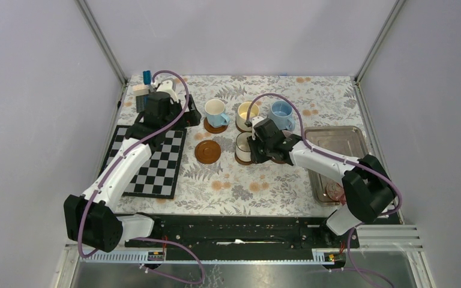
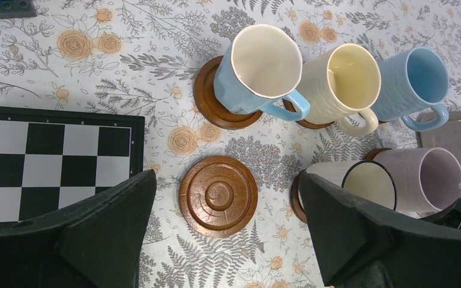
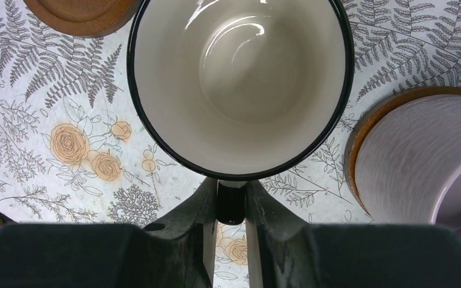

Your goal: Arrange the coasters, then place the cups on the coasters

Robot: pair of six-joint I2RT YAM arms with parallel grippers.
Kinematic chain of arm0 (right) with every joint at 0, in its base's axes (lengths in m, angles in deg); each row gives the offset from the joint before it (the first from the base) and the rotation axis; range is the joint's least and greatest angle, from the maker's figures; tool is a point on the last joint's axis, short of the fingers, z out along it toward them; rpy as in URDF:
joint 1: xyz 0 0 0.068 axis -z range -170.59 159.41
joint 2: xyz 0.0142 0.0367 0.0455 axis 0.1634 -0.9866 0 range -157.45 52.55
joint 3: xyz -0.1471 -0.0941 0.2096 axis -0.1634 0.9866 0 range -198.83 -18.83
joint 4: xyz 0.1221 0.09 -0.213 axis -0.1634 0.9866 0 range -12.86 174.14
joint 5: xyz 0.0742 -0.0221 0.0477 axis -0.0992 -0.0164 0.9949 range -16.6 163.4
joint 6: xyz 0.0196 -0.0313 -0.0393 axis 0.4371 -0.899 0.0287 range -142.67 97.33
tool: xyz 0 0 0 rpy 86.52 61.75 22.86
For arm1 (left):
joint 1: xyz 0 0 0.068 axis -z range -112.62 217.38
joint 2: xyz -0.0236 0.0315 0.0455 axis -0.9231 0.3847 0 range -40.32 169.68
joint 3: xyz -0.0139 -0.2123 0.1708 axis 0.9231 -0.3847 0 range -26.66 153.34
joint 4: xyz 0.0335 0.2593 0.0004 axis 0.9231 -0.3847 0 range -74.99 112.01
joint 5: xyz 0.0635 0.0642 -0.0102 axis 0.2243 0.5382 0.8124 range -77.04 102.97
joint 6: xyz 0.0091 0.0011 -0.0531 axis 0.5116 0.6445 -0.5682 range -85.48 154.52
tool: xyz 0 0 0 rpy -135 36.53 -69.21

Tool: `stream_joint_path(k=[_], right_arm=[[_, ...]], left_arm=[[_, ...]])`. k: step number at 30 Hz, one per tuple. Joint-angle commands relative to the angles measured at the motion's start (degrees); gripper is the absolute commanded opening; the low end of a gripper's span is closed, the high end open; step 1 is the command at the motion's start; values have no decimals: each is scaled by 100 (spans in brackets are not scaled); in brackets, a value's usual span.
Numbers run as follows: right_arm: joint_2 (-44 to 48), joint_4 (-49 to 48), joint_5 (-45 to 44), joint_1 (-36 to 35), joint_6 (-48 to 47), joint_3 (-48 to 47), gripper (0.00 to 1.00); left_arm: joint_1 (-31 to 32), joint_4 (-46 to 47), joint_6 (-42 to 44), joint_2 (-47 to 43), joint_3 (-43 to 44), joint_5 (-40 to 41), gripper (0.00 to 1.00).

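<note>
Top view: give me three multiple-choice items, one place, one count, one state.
1. Where is the pinkish red cup? A on a coaster; B in the grey tray; C inside another cup.
2. How many coasters carry no cup? A one; B two; C three.
3. The right gripper is: A open; B shut on the handle of the white cup; C shut on nothing.
Answers: B, it sits at the tray's near end; A, just one lies bare; B, its fingers pinch the handle.
</note>
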Motion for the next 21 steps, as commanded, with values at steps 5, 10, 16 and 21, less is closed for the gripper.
stream_joint_path(k=[5, 10, 16, 21], right_arm=[[356, -179, 591, 4, -122, 267, 0], [402, -134, 691, 1, -270, 258, 0], [333, 52, 441, 0, -325, 161, 0], [217, 370, 424, 4, -437, -38, 0]], left_arm=[[-54, 333, -9, -161, -49, -64, 99], [-62, 341, -9, -170, -79, -211, 99], [-70, 353, -14, -196, -100, -236, 99], [-71, 376, -17, -179, -122, -264, 99]])
